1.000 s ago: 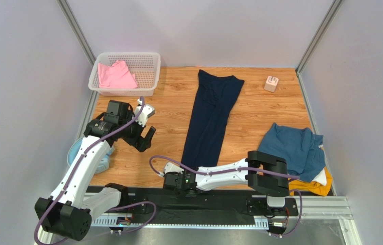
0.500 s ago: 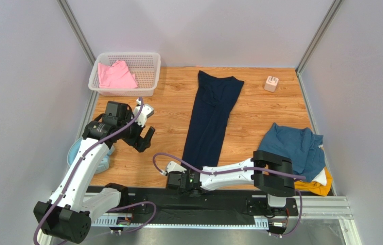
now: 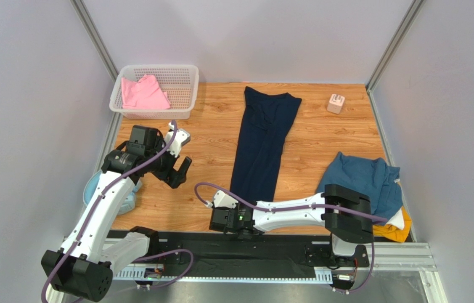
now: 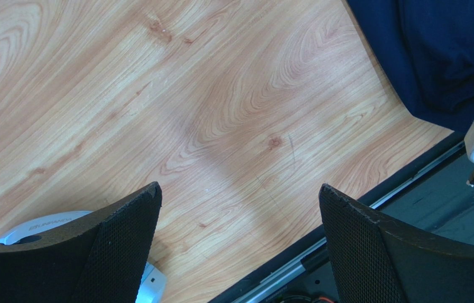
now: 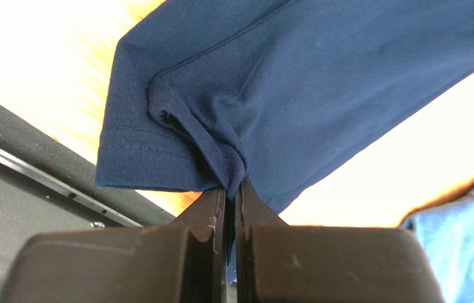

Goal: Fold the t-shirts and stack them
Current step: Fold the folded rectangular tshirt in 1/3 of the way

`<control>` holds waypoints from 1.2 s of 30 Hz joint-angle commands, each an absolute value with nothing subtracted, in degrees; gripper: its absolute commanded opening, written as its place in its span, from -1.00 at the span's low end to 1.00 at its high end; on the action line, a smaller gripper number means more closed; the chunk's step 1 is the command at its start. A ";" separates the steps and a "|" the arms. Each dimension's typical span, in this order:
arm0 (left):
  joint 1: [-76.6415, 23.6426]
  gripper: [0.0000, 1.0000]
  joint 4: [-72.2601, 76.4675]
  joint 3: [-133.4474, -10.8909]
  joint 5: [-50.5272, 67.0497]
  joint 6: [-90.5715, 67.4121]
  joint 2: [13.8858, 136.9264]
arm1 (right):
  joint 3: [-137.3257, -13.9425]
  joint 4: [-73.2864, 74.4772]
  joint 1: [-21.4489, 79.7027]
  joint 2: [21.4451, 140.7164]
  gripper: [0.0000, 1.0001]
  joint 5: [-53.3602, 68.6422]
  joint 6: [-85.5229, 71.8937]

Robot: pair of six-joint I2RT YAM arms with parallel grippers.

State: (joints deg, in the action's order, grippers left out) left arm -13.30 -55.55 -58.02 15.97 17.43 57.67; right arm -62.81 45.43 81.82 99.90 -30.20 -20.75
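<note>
I had the right tool [image 5: 230, 189] clamped on the near hem of the navy tee [image 3: 264, 142], a long strip on the worktop [image 3: 321, 136], the left tool [image 4: 239, 196] wide and empty alongside; next, I judged, carry that hem to the far end.

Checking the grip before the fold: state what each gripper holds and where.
Right gripper pinches the navy t-shirt at its near hem, a bunched fold between shut jaws. Left gripper holds nothing.
</note>
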 commanded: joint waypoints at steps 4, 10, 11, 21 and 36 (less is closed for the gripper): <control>-12.83 0.99 -55.55 -58.80 16.70 18.37 56.60 | -66.45 50.01 83.93 96.33 -1.00 -32.44 -23.29; -12.83 0.99 -55.55 -59.06 16.52 18.90 56.69 | -68.73 54.22 87.80 93.43 -1.00 -27.69 -25.49; -12.83 0.99 -55.55 -59.15 16.52 18.90 56.78 | -69.08 54.92 88.76 92.56 -1.00 -26.47 -25.75; -12.83 0.99 -55.81 -59.94 17.05 19.16 56.51 | -70.40 59.76 88.16 83.42 -1.00 -22.76 -28.74; -12.83 0.99 -57.65 -62.23 17.40 19.77 55.99 | -81.03 54.15 64.17 86.39 -1.00 -22.77 -13.11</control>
